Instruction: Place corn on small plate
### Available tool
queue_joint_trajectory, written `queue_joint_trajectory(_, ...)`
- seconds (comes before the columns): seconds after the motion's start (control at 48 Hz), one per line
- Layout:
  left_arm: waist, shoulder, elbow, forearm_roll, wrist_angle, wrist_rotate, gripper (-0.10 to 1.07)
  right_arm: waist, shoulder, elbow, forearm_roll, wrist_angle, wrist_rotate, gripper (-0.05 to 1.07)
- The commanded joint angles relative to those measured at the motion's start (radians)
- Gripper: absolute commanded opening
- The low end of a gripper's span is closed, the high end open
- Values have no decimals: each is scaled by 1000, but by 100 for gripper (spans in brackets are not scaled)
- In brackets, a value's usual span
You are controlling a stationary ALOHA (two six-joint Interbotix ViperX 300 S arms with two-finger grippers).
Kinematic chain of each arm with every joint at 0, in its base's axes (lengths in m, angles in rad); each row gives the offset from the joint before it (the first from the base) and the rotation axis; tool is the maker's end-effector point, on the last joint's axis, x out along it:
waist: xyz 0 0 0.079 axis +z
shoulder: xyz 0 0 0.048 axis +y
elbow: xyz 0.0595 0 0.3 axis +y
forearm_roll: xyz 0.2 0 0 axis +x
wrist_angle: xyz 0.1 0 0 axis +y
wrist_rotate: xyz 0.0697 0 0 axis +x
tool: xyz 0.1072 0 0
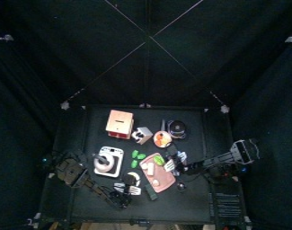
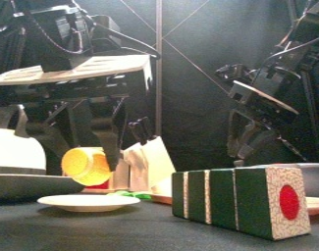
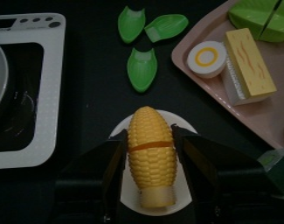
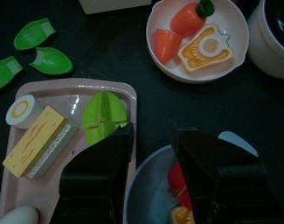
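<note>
Left gripper pinches corn just above small plate, near table's front edge; releasing early could let corn roll off plate. Right gripper spread, idle.

Corn sits between left claw jaws — directly above small plate.

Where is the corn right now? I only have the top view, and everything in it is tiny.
Observer: The corn is between the left arm's fingers, directly over the small plate.
Operator: Is it resting on the plate?
Observer: It doesn't seem so. In the front view it looks to hang just above it.
Operator: Is anything crowding the plate?
Observer: The green pieces lie nearby on the table, clear of the plate's rim.
</note>
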Motion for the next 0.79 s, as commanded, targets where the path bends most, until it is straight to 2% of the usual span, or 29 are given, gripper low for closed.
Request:
queue_joint_trajectory(0.0, 3, -14, -9, -3, -6, -3, 72, 8, -21, -12, -3, 5, 2, 76)
queue_joint_trajectory(0.146, 6, -12, -8, -3, -6, -2, 80, 12, -21, -12, -3, 6, 0, 76)
queue_joint_trajectory(0.396, 8, -12, -8, -2, -6, -2, 87, 12, -21, -12, -3, 9, 0, 76)
queue_joint_trajectory(0.771, 8, -28, 8, 2, -8, 2, 88, 14, -21, -12, -3, 9, -3, 76)
